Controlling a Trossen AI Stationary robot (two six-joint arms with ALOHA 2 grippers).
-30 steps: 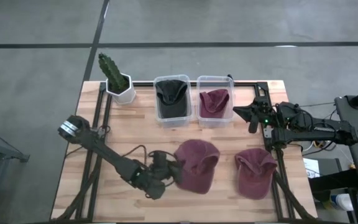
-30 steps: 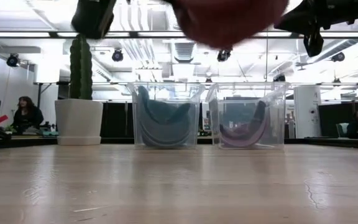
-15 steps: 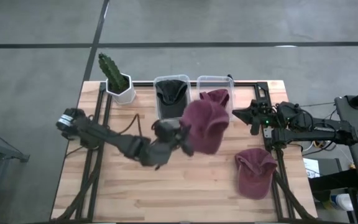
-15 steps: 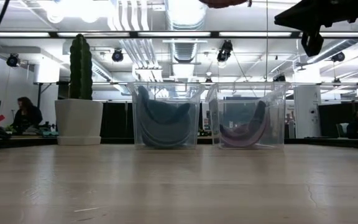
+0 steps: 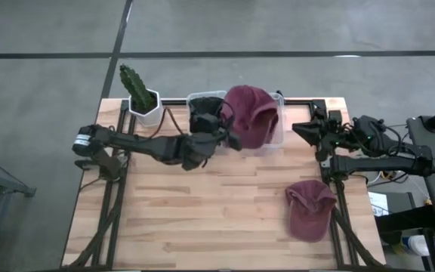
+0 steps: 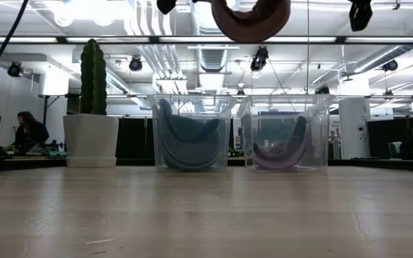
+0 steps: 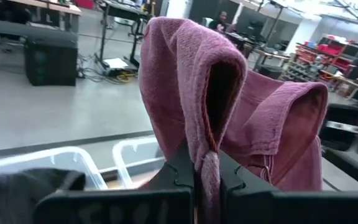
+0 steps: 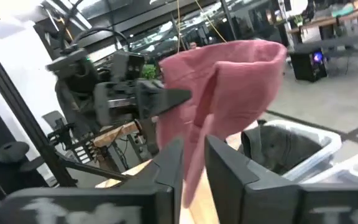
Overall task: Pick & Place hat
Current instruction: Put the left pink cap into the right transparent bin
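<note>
My left gripper (image 5: 221, 140) is shut on a maroon hat (image 5: 249, 115) and holds it in the air over the right clear bin (image 5: 278, 140), which holds another maroon hat. The low view shows the held hat (image 6: 251, 18) high above the bins. A second maroon hat (image 5: 308, 208) lies flat on the table near the right edge. The left bin (image 5: 195, 102) holds a black hat (image 5: 208, 113). My right gripper (image 5: 302, 130) is open and waits above the table's right side, pointing at the held hat (image 8: 229, 93). My left gripper pinches a bunched fold of cloth at the hat's edge (image 7: 207, 165) between its two fingers (image 7: 179, 168). The fingers come roughly level from the table's left. The hat is lifted clear and reaches out beyond the fingertips, above the right bin.
A cactus in a white pot (image 5: 142, 98) stands at the far left corner beside the bins. The two bins (image 6: 192, 132) (image 6: 285, 132) stand side by side at the far edge. Bare wood (image 5: 202, 219) covers the near half of the table.
My left gripper has lifted the maroon hat off the table's near middle and carried it up and toward the far edge, over the right bin. The hat now hangs clear in the air. My right gripper has risen a little.
</note>
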